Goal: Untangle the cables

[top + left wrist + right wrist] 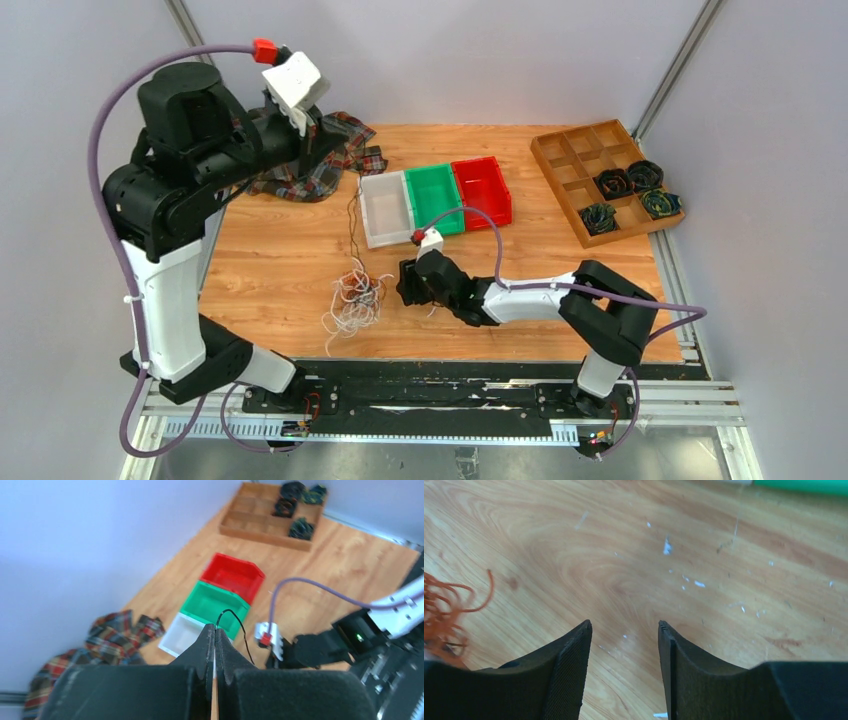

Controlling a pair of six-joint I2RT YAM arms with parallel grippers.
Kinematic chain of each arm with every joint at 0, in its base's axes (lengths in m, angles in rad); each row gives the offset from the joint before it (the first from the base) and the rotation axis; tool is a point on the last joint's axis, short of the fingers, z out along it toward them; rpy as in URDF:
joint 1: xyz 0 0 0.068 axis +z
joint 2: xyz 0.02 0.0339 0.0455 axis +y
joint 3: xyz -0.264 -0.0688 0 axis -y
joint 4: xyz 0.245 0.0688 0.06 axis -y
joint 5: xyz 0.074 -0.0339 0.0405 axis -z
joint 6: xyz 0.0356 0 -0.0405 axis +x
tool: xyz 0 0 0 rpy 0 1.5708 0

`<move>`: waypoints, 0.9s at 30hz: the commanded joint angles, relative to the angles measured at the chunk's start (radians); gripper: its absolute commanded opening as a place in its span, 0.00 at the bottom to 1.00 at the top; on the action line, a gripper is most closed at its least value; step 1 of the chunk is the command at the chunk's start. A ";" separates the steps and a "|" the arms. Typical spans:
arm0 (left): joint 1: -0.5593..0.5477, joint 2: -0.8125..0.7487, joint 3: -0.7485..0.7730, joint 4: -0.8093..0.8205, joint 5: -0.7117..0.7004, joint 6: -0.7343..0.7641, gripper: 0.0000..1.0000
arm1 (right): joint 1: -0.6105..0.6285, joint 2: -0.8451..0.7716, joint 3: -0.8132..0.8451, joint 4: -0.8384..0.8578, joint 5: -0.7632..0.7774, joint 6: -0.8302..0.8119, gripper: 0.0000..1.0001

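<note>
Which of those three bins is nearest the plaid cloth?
The white bin, at the row's left end; the green bin is middle, the red bin farthest.

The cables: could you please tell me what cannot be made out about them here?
Top external: cables too small to trace single strands.
Right wrist: only orange loops, cut off by the left edge.
Left wrist: black strand, its end hidden between the shut left fingers.

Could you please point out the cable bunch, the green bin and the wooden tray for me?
cable bunch point(360, 291), top external view, middle of the tangle.
green bin point(432, 196), top external view, its bare floor.
wooden tray point(582, 166), top external view, floor of an empty compartment.
</note>
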State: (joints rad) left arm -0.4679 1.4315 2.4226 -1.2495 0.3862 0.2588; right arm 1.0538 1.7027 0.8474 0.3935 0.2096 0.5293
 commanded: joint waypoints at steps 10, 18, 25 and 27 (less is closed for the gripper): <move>-0.005 -0.028 -0.001 0.026 -0.088 0.009 0.00 | 0.023 -0.309 -0.021 -0.025 0.061 -0.166 0.73; -0.005 -0.033 -0.020 0.027 -0.026 -0.014 0.00 | 0.034 -0.320 0.185 -0.085 -0.030 -0.356 0.75; -0.005 -0.048 -0.036 0.026 0.012 -0.018 0.00 | 0.031 -0.223 0.332 -0.123 -0.033 -0.403 0.70; -0.005 -0.052 -0.036 0.026 0.024 -0.024 0.00 | 0.031 -0.190 0.353 -0.128 -0.027 -0.402 0.66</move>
State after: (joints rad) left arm -0.4679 1.4052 2.3875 -1.2381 0.3637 0.2535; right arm 1.0737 1.4609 1.1400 0.3016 0.1856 0.1726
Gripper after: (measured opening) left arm 0.011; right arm 0.695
